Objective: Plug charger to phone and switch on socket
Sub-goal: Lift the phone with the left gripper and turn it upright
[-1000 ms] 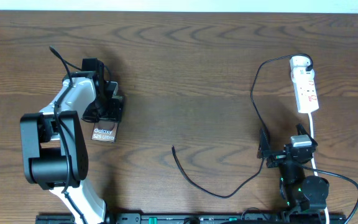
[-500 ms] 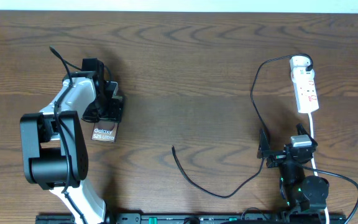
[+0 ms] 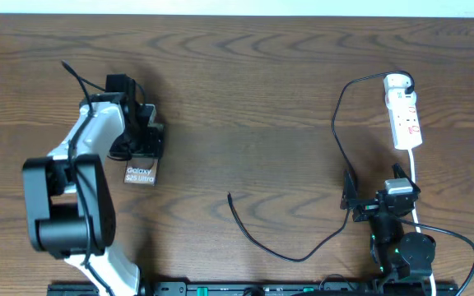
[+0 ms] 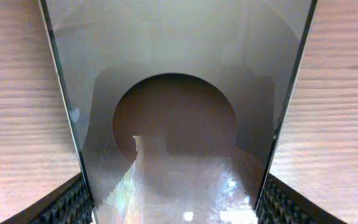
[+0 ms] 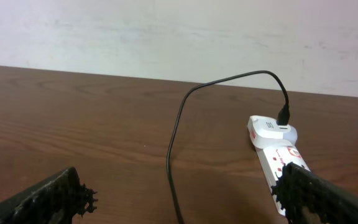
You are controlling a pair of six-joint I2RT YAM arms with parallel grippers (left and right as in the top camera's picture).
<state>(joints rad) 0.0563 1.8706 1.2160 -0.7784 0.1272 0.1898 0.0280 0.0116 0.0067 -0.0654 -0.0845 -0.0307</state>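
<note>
Left gripper [image 3: 141, 148] clamps the phone [image 3: 140, 174] by its long edges near the table's [image 3: 245, 82] left edge (right gripper [image 5: 182, 186] gapes, idle): slim, rigid, slick glass, likely light, so hold the edges, never the screen.

L gripper [image 3: 142, 138], clamped on phone [image 3: 140, 174], has shifted w/ it slightly toward table's [image 3: 245, 33] far edge; less phone shows. L arm's elbow dropped away from that edge.
</note>
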